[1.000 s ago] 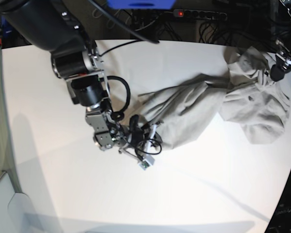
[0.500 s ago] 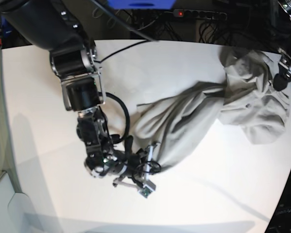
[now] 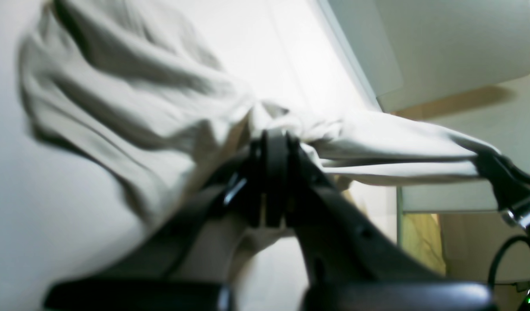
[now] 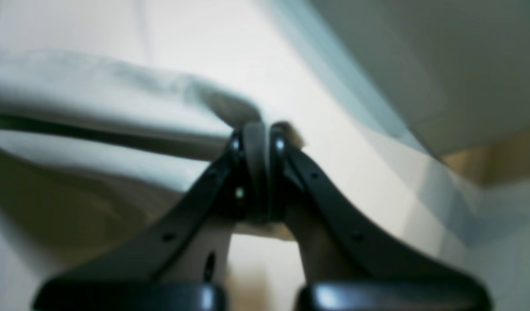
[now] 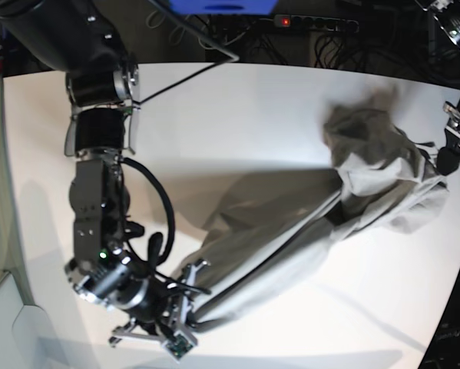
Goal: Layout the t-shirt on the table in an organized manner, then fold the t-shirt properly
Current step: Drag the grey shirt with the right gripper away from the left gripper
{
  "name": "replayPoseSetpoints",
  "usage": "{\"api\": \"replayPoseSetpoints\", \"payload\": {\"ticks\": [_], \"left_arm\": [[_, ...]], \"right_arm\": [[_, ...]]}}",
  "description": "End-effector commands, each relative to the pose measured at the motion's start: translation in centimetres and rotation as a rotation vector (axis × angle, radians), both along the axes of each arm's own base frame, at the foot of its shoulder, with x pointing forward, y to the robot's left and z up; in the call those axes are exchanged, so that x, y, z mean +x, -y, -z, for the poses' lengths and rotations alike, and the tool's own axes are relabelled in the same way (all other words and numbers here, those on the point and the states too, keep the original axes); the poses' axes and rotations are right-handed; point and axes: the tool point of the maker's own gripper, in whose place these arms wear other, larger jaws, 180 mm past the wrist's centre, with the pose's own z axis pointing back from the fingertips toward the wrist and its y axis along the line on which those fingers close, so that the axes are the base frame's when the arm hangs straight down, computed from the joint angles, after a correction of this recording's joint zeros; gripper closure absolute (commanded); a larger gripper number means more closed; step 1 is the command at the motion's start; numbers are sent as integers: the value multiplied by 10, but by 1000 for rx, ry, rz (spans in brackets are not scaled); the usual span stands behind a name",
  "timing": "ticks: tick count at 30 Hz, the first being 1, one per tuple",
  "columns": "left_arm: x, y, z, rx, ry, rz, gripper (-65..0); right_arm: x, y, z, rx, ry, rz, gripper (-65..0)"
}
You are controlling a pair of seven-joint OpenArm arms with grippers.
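The right arm reaches down along the table's (image 5: 53,138) left side, its wrist bent toward the near edge, and the right gripper (image 5: 190,298) is held up high near that edge. Its jaws are clenched on a bunched corner of the t-shirt (image 5: 291,231), which the right wrist view shows pinched between the fingertips (image 4: 256,142). The left arm stands at the far right edge, where the left gripper (image 5: 443,163) is clamped on another bunch of cloth; the left wrist view shows fabric gathered at its closed tips (image 3: 273,142).

The t-shirt is grey-beige and stretched between the two grippers in a long diagonal band from the near edge to the right edge. It is creased lengthwise, with a crumpled mound toward the far right corner.

Bare white tabletop lies open across the far left and middle, and along the near right.
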Motion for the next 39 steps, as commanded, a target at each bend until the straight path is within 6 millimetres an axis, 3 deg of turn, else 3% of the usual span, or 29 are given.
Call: {"api": "replayPoseSetpoints", "payload": {"ticks": [1,4,7,9,15,21,23,29,31,36,39], "left_arm": [[5,-4,-16,21,47,1,-4],[6,-4,-16,21,49,1,-4],[6,-4,-16,21,50,1,-4],[6,-4,-16,21,50,1,-4],[5,-4,-16,18,50,2,-4],[4,-4,-15,17,47,2,-4],[4,-4,-15,17,45,2,-4],[4,-3,-15,16,45,5,-4],[4,-2,-14,13,44,6,-4],[4,-1,-13,10,44,5,-4],[4,-1,-13,10,44,5,-4]], "right_arm": [[-1,9,-22,3,59,18,0],[-19,43,-24,-64,65,103,0],[-45,59,-9,-118,39,138,0],[-62,68,8,-153,6,146,0],[-108,88,86,-222,-177,125,0],[-140,107,121,-286,-242,79,0],[-145,118,128,-320,-265,80,-28],[-163,142,139,-408,-309,71,-240],[-166,145,140,-420,-315,70,-277],[-164,157,137,-458,-312,78,-289],[-152,159,125,-460,-275,91,-290]]}}
